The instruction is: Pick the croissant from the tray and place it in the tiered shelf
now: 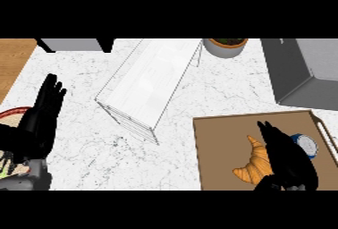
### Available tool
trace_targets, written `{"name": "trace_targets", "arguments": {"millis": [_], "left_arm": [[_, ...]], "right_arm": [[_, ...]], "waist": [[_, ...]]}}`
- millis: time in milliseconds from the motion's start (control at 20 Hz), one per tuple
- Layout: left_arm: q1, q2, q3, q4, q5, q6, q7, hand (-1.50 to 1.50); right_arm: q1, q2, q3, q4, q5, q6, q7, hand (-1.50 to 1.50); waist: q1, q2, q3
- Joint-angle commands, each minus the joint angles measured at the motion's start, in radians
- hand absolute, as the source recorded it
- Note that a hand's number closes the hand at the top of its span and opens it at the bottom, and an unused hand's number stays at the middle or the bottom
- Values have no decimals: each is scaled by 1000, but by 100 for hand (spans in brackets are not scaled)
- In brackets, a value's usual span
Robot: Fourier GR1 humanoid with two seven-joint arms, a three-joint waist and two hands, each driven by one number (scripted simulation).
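At the far left, the left hand (41, 117) rests near the counter's edge with its fingers straight and pointing up, released and holding nothing; it lies partly over a round plate (14, 112) with a red rim, of which only a part shows. The marble counter (86, 138) spreads pale and veined across most of the view, with a strip of wooden floor at the upper left corner. Near the middle stands the tiered shelf (148, 80), a white wire-framed rack set at a slant, running from the lower left toward the upper right. Beyond its far end sits a grey pot (225, 47) with dark soil inside. At the upper right lies a dark grey box (310, 71), partly cut off by the edge. Below it is the brown tray (218, 152), and on the tray lies the croissant (254, 166), golden and curved. The right hand (287, 159) is over the tray just beside the croissant, touching its right side, its fingers extended and not curled round it. Just right of the hand, a small blue and white can (308, 144) peeks out on the tray.
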Motion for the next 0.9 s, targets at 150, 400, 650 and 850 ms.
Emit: {"name": "trace_targets", "arguments": {"millis": [150,400,650,850], "left_arm": [[-53,-39,10,61,-42,-5,-9,0],[-1,-49,21,23,-38,-36,-18,0],[40,-30,51,-40,-25,-54,0,0],[-24,-55,38,28,-51,-47,-10,0]], "right_arm": [[28,89,-46,68,106,4,-93,-150],[80,148,-47,94,169,-13,-138,-150],[57,184,-98,247,161,-36,-222,-150],[-7,231,-84,343,187,15,-256,150]], "waist": [[-1,0,0],[0,0,0],[3,0,0],[2,1,0]]}}
